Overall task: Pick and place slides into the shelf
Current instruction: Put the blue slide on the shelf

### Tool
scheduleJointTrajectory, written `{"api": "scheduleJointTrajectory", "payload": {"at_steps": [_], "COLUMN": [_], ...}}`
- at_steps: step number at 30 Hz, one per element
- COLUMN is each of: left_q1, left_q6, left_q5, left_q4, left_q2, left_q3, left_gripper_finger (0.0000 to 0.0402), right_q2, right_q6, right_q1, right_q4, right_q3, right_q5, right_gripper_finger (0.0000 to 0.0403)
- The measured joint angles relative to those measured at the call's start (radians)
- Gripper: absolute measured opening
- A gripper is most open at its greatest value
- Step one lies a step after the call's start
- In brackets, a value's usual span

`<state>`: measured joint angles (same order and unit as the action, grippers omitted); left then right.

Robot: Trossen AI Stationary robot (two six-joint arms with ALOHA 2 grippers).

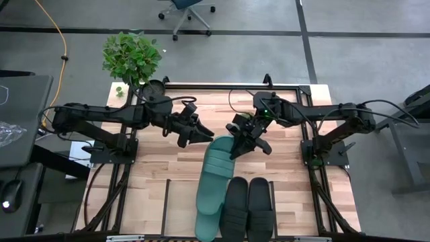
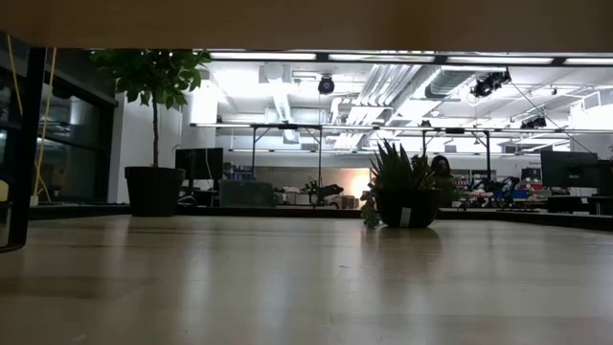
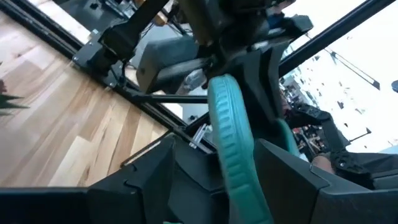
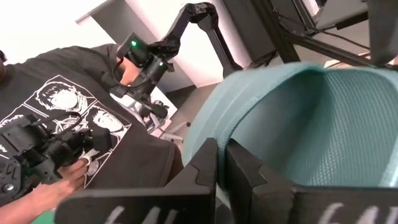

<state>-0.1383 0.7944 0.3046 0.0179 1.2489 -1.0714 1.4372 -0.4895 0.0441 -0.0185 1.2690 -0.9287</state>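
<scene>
Right gripper (image 1: 236, 138) jaws clenched on the rim of a teal slide (image 1: 216, 176); the right wrist view shows the two dark fingers (image 4: 211, 168) pinched together over the sandal's edge (image 4: 292, 124), with the textured footbed beyond. Left gripper (image 1: 196, 134) sits just beside that same teal slide's upper end; the left wrist view shows a teal rim (image 3: 231, 143) running between its fingers (image 3: 155, 180), but whether the jaws are pressing it or released, cannot tell.

High view only: the teal slide lies at a slant over the light-wood bench (image 1: 154, 168), its near end at the bench's near edge. Two black slides (image 1: 248, 208) lie side by side, touching the teal slide on its right-arm side, toes towards the near edge. A potted plant (image 1: 131, 57) stands at the far left corner of the bench, well apart from the teal slide.

The low view shows no slides and no arms, only a flat wood surface (image 2: 306, 287), two potted plants (image 2: 402, 192) and the room behind. The right wrist view alone shows a person in a dark printed T-shirt (image 4: 74, 118) beyond the teal slide.

Both arms reach inwards from the bench's sides, elbows out, wrists held nearly level to meet above the teal slide's upper end.
</scene>
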Motion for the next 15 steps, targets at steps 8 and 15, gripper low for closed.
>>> {"api": "scheduleJointTrajectory", "payload": {"at_steps": [8, 15], "left_q1": [0.001, 0.001], "left_q6": [0.017, 0.026], "left_q5": [0.043, 0.071], "left_q4": [0.041, 0.041], "left_q2": [0.037, 0.054], "left_q3": [-0.002, -0.001], "left_gripper_finger": [0.0207, 0.0207], "right_q2": [0.039, 0.038], "right_q6": [0.001, 0.017], "right_q1": [-0.001, -0.001], "right_q4": [-0.006, -0.008], "right_q3": [0.0, 0.0], "right_q5": [-0.022, -0.027], "right_gripper_finger": [0.0, 0.0]}}
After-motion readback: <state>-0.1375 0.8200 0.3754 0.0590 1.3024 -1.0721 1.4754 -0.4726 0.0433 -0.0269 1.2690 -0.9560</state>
